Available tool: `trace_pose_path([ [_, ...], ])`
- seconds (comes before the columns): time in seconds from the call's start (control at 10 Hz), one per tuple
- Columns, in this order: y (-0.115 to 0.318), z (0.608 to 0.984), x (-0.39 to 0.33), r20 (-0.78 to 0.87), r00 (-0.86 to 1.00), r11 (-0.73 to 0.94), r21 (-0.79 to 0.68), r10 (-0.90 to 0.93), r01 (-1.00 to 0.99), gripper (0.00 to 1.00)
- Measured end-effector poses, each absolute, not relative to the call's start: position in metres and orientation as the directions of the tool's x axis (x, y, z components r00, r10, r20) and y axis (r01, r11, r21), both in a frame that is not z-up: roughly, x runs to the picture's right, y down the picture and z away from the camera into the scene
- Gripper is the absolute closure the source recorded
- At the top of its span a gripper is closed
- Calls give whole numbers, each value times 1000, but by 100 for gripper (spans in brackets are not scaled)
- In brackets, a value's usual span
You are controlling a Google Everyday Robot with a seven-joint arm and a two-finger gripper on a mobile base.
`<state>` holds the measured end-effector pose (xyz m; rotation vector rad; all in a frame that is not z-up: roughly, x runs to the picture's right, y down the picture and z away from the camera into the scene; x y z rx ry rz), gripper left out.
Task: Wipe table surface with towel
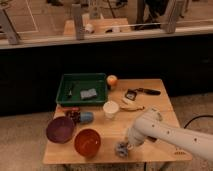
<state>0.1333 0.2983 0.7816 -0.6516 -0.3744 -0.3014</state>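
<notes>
A small crumpled grey towel (120, 149) lies on the wooden table (160, 107) near its front edge, right of the orange bowl. My gripper (124, 146) comes in from the right on the white arm (165, 132), is pressed down onto the towel and appears shut on it. The towel hides the fingertips.
An orange bowl (87, 142) and a purple bowl (60, 129) stand at the front left. A blue cup (86, 117) and a white cup (110, 108) are mid-table. A green tray (82, 77) holding a grey sponge (89, 93) is at the back left, with an orange (112, 80) beside it. A banana (131, 105) and a black tool (147, 91) lie at the right.
</notes>
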Motion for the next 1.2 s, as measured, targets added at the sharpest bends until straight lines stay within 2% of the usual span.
trace_pose_path([
  [0.5,300,780,131,433,887,750,-532,-159,394,100],
  [1.0,246,810,110,417,896,781,-506,-151,367,100],
  [1.2,241,812,102,427,888,774,-500,-169,388,100],
])
